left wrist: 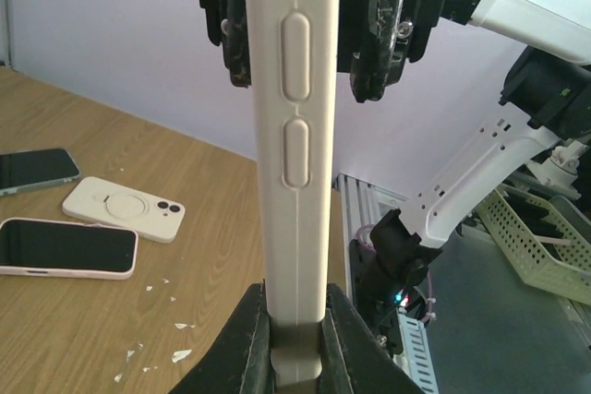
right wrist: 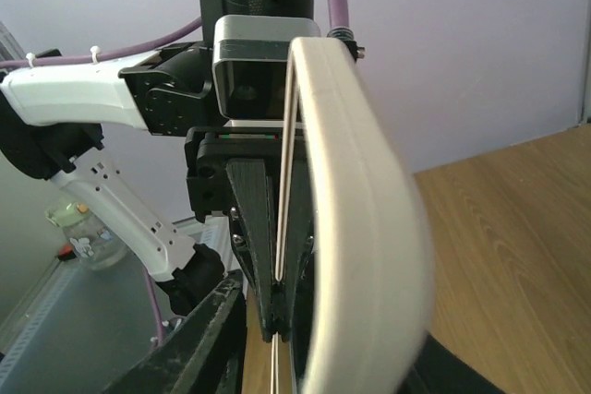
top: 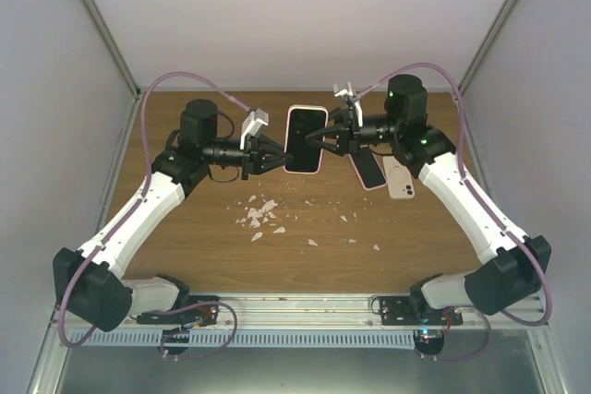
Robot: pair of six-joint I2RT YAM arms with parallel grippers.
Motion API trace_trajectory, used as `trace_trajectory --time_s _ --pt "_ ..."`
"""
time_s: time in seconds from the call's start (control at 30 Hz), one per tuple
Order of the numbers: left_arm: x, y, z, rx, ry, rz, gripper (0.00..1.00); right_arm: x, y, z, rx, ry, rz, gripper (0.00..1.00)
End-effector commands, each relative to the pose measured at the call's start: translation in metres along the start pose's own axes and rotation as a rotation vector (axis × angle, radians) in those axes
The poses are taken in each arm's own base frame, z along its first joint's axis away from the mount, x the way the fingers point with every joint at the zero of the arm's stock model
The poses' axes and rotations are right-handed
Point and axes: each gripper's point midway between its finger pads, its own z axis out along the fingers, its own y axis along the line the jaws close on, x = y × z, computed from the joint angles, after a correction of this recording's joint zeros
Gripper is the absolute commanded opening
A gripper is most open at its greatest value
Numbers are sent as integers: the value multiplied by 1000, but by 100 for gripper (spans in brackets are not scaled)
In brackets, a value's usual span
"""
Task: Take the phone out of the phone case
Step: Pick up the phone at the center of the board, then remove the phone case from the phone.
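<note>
One edge of the cream phone case is clamped between the closed fingers of the left gripper. The opposite edge is straddled by the fingers of the right gripper, though these are not yet pressed onto it. The phone is seen inside the case, held in the air between the two arms above the wooden table, on which a pink-cased phone and a white case are laid side by side under the right arm, with white scraps scattered near the middle.
</note>
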Motion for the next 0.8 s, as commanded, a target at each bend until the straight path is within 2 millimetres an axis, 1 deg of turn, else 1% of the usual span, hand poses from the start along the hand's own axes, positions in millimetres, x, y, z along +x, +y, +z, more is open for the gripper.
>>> trace_trajectory --time_s 0.0,0.13,0.23,0.27,0.3,0.33,0.4,0.5,0.57,0.77 --pt "-20 -12 -1 30 -36 106 0 3 3 5 -20 6 -5 28" --pt "-21 -11 -1 25 -36 104 0 5 4 7 -32 7 6 18" --pt "-22 -10 -1 17 -40 115 0 3 6 6 -45 2 19 6" --pt "-22 -10 -2 12 -41 119 4 2 7 6 -52 -2 25 2" --pt "-22 -11 -2 11 -41 124 10 0 7 4 -54 -7 31 1" --pt "-21 -11 -3 7 -42 128 17 -1 7 3 -61 -13 42 1" --pt "-17 -11 -5 2 -41 130 26 -5 9 -2 -77 -29 73 1" --pt "-9 -11 -7 -5 -37 123 34 -5 8 -7 -85 -42 110 1" --pt "-3 -10 -8 -12 -34 117 36 -7 9 -8 -89 -51 109 0" --pt "13 -6 -6 -21 -25 65 38 -12 7 -12 -98 -68 138 1"
